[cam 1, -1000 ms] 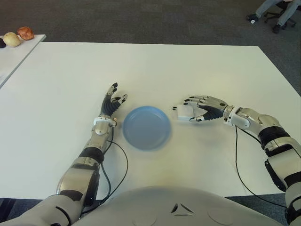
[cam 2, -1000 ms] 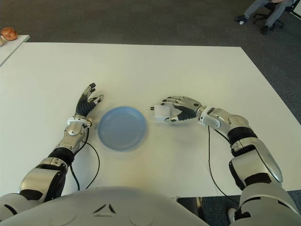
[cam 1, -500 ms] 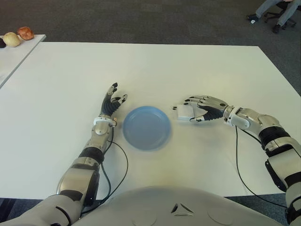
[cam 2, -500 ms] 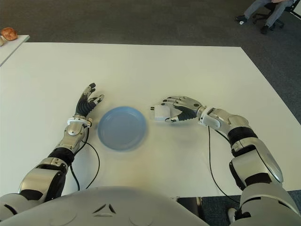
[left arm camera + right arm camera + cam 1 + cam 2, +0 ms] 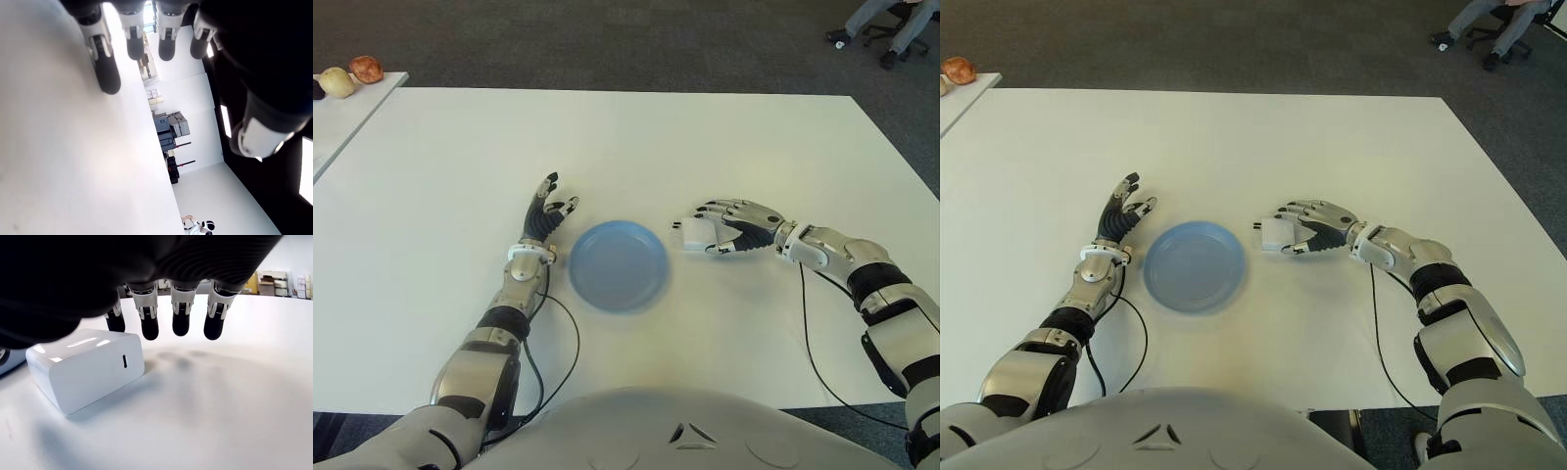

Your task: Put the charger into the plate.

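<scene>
A white block-shaped charger [image 5: 691, 233] lies on the white table [image 5: 705, 147], just right of a light blue plate [image 5: 618, 266] with nothing on it. My right hand [image 5: 722, 231] hovers over the charger's right side. In the right wrist view its fingers [image 5: 149, 328] hang relaxed just above and behind the charger [image 5: 85, 367], with a gap showing and no grasp. My left hand [image 5: 546, 210] shows to the left of the plate, fingers spread and holding nothing.
A second white table [image 5: 342, 113] at the far left carries round fruit-like items [image 5: 352, 70]. A person's legs and an office chair [image 5: 886, 24] are on the carpet at the far right. Thin cables [image 5: 808, 333] trail from both forearms across the table.
My right hand and forearm have barely moved. The charger, the plate and my left hand have not moved.
</scene>
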Robot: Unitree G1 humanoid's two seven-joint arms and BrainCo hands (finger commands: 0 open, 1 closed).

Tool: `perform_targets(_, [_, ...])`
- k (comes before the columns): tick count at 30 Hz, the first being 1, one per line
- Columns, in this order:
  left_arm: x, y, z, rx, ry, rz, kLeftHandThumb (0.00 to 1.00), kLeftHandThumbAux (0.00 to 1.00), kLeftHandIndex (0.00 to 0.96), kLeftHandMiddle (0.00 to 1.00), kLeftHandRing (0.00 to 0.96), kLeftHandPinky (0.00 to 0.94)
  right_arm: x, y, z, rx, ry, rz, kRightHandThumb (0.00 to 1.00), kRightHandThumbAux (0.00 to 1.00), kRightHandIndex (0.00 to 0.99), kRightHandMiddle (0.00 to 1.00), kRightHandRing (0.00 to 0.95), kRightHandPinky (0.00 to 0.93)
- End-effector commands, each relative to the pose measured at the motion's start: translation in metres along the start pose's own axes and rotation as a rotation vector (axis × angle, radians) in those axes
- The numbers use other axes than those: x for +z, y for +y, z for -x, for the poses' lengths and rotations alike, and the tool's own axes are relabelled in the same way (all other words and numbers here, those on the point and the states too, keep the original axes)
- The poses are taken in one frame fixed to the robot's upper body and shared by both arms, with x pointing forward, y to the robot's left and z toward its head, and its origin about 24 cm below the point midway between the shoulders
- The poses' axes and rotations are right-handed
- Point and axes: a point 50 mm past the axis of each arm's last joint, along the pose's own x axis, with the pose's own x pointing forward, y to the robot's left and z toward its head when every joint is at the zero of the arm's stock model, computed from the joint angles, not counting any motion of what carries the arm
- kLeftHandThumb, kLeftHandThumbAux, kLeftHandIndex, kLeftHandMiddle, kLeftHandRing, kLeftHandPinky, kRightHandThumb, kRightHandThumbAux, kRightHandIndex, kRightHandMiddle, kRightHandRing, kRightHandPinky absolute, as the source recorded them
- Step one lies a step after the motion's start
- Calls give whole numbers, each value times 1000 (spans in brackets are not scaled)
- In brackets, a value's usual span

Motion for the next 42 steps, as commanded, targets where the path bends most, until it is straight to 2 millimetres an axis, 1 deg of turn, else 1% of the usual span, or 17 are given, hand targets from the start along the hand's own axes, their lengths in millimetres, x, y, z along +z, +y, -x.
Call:
perform_targets(1, [-48,-11,33,-66,247,-33,0,617,38,64,54,39,4,2,-8,28,-16,49,274,124,0,0,0,0])
perform_targets(13, [-47,-12,33,-62,242,-28,0,626,39,69,59,39,9,-3,-21,38,-39,117,256,127,0,0,0,0])
perform_targets(18, [-46,-13,32,-64,243,-34,0,627,37,68,58,35,13,-7,-30,50,-52,155,252,124,0,0,0,0])
perform_targets(24, [-46,-14,32,-66,239,-37,0,626,39,71,62,39,16,-9,-35,63,-53,170,246,118,0,0,0,0])
perform_targets(31, [-46,-16,31,-66,243,-36,0,630,39,68,59,39,18,-9,-39,54,-18,158,258,113,0,0,0,0])
perform_targets(42, [-45,-17,31,-56,244,-12,0,653,36,60,55,41,24,-2,-42,11,67,110,296,105,0,0,0,0])
